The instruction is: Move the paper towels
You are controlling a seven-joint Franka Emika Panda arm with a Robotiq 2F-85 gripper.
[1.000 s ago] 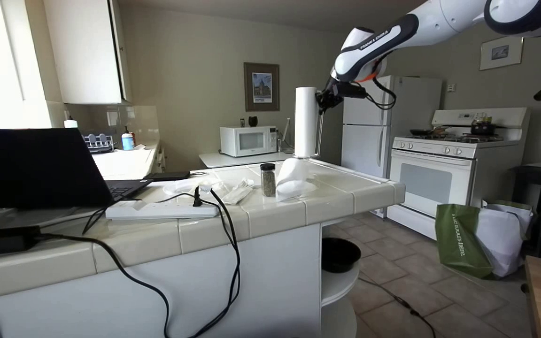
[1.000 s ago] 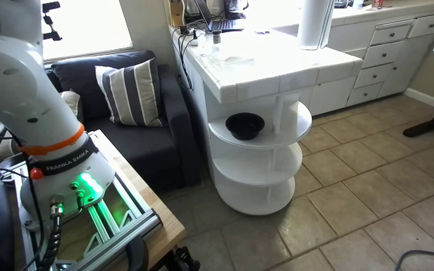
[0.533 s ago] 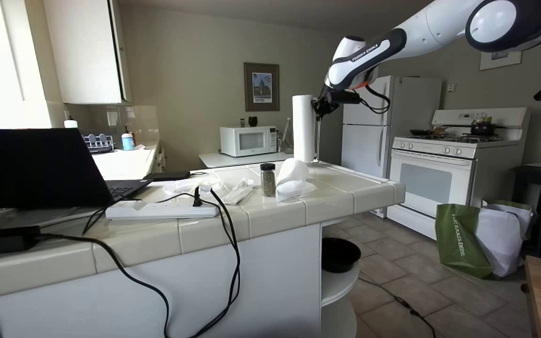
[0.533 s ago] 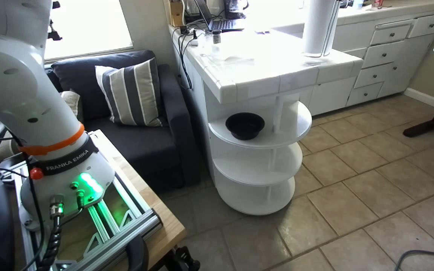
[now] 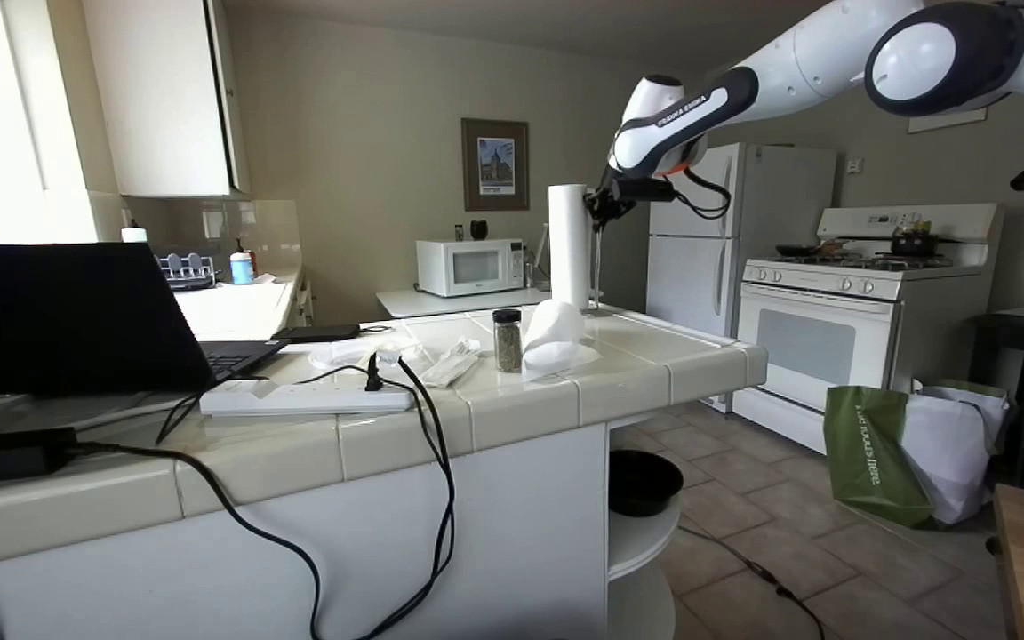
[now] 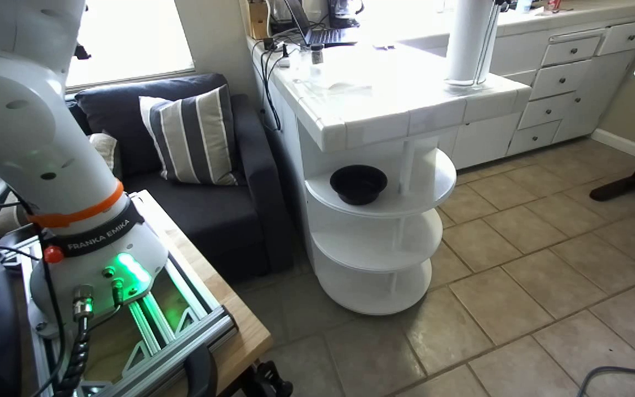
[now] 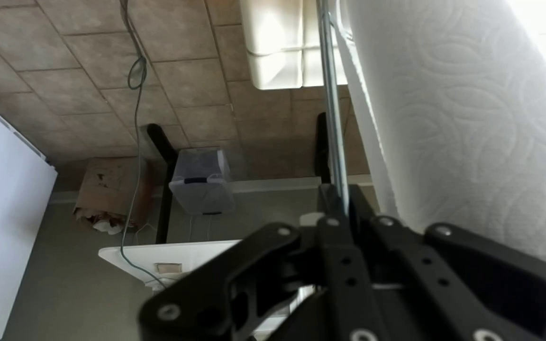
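Observation:
The white paper towel roll stands upright over the far end of the white tiled counter. It also shows in an exterior view, its top cut off, and in the wrist view. A thin metal side rod of its holder runs beside the roll. My gripper is shut on this rod, close beside the roll's upper part. The gripper also shows in an exterior view. The holder's base is at or just above the counter top; I cannot tell whether it touches.
Crumpled white paper and a spice jar stand on the counter nearer that camera. A power strip, cables and a laptop lie further along. A black bowl sits on a shelf below the counter.
My gripper has lowered the roll toward the counter. It has shifted slightly left in an exterior view and to the right, nearer the counter's end, in the other view. The grip is unchanged.

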